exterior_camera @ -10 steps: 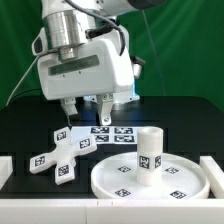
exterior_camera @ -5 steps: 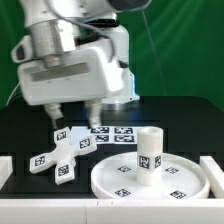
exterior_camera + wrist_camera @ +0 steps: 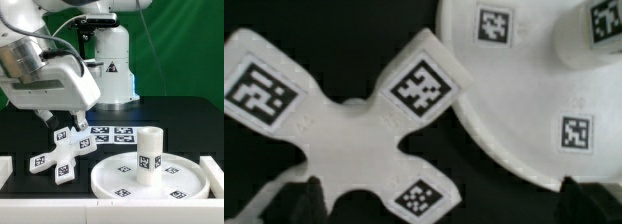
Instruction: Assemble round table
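- The cross-shaped foot piece [image 3: 57, 156] lay tilted on the bench [image 3: 185, 125], one side raised, in the lower left of the exterior view's frame. One of its arms reached close to the rim of the large round disc [image 3: 103, 180]; contact could not be confirmed.
- The short post [image 3: 149, 150] stood upright on the disc, lower right of centre in that view.
- Handling, as judged: the foot piece looked like rigid, light moulded plastic with a smooth finish, so it was likely to slip under a weak pinch. Its raised side stood off the bench and offered height to grip.
- Recommended hold, as judged: across one arm's width, or at the narrow waist near the hub, keeping clear of the printed tags where possible.
- The end effector [image 3: 66, 122] was tilted, with its fingers [image 3: 592, 205] spread apart and nothing between them.
- It hovered just above the foot piece's upper arm, on the side toward the marker board [image 3: 115, 133]. The wrist view showed the hub lying ahead of the fingers and not yet between them.
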You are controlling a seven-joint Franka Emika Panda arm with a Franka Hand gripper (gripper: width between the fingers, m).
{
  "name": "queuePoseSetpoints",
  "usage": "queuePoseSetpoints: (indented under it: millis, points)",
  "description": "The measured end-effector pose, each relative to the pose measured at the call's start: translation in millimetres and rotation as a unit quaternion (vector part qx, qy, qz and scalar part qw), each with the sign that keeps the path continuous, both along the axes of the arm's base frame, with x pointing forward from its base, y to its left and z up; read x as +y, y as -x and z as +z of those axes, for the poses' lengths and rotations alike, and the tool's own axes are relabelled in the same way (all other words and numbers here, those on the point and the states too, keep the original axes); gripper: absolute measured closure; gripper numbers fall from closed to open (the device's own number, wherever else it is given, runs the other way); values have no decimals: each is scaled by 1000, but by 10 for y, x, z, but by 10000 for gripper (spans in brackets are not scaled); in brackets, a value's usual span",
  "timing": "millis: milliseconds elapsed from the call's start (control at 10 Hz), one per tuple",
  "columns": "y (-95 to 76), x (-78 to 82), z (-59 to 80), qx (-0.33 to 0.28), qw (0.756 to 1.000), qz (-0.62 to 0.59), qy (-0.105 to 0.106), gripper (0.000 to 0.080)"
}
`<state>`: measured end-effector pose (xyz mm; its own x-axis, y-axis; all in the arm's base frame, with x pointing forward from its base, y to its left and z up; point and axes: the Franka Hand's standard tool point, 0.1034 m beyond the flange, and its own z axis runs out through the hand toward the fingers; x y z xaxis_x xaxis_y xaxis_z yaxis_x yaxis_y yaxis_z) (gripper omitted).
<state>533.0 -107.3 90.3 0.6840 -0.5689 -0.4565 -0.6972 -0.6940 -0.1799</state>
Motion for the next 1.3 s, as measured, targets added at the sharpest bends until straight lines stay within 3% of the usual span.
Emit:
queuePoseSetpoints:
  millis: [200,400,600,900,1100,1300]
  points:
    - [56,-44,-27,48,998,6,-41,151]
    - [19,-182,-114,63,997,7,-35,151]
    - [-42,-140,-216,41,999,9,-11,151]
    - [-18,-147,-227,43,999,8,-12,151]
    - [78,-149,-367,52,998,23,-10,151]
    - [97,-160,-406,49,999,20,-5,151]
